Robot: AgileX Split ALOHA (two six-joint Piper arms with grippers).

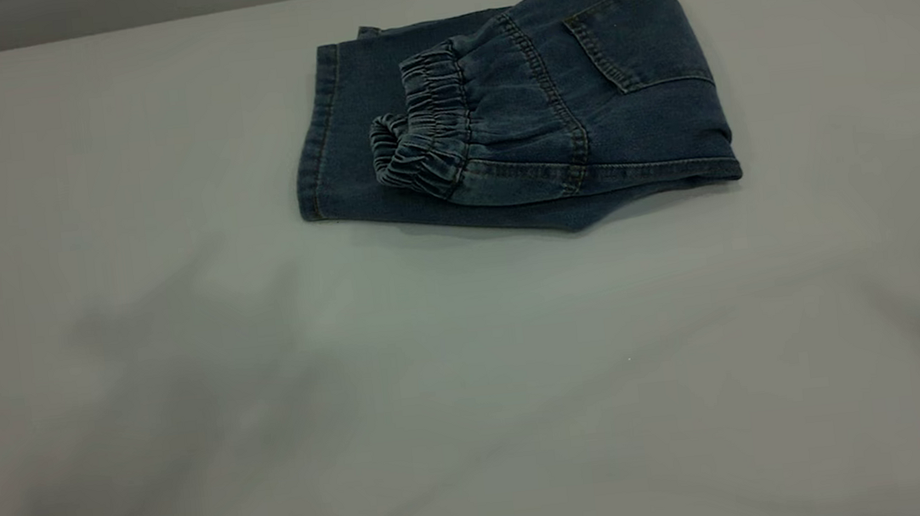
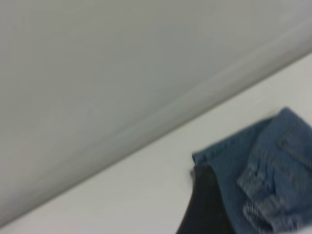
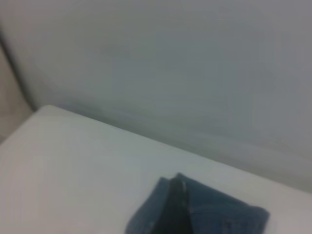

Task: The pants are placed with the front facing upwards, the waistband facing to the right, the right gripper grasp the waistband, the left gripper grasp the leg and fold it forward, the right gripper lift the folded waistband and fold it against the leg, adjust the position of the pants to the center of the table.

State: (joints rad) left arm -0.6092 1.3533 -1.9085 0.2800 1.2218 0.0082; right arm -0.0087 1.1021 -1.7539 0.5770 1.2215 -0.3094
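The pants (image 1: 513, 107) lie folded on the table (image 1: 356, 406), at its far side and somewhat right of the middle. The ruched waistband (image 1: 425, 129) is folded over on top and points left, a patch back pocket (image 1: 642, 42) faces up, and a stitched leg hem (image 1: 319, 136) forms the left edge. Neither gripper appears in the exterior view. A dark part of my left gripper (image 2: 207, 207) shows in the left wrist view, in front of the pants (image 2: 273, 170) and apart from them. My right gripper (image 3: 176, 212) shows dark before the pants (image 3: 219, 217), holding nothing.
The table's far edge (image 1: 144, 22) runs just behind the pants, with a grey wall (image 2: 97, 73) beyond it. Bare tabletop stretches to the left and front of the pants. Soft arm shadows lie on the near part of the table (image 1: 138, 369).
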